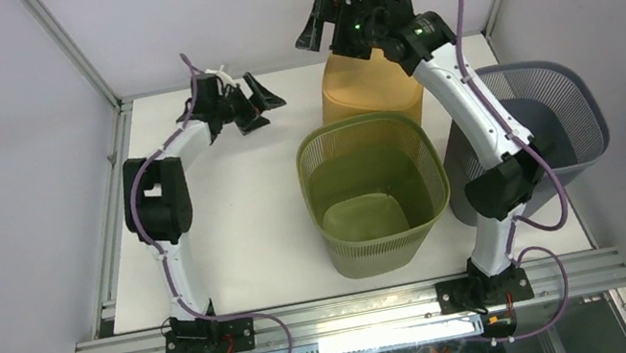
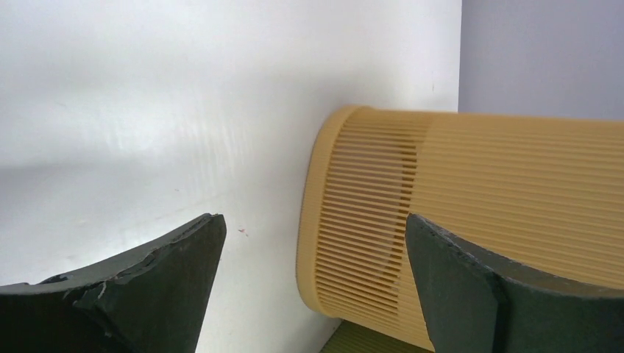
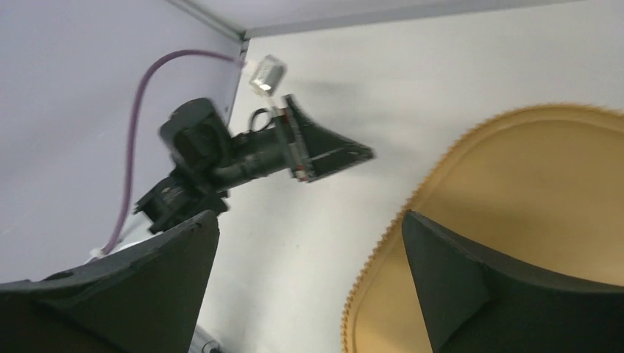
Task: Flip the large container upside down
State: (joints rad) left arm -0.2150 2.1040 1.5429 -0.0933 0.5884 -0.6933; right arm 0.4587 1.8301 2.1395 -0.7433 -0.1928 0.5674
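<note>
Orange container (image 1: 369, 94) stands mouth-down at the worktop's (image 1: 228, 211) far edge, apparently flipped already. That would explain why the left hand (image 1: 261, 110) beside it and the right hand (image 1: 330, 32) above it both gape empty.

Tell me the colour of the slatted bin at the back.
Yellow-orange bin, clearest in left wrist view.

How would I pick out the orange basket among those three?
Start at the white table. Behind the green basket, near the far edge, stands the orange basket, below the right arm's fingers. The green one and the grey basket show open mouths; this one shows a closed, flat top.
</note>
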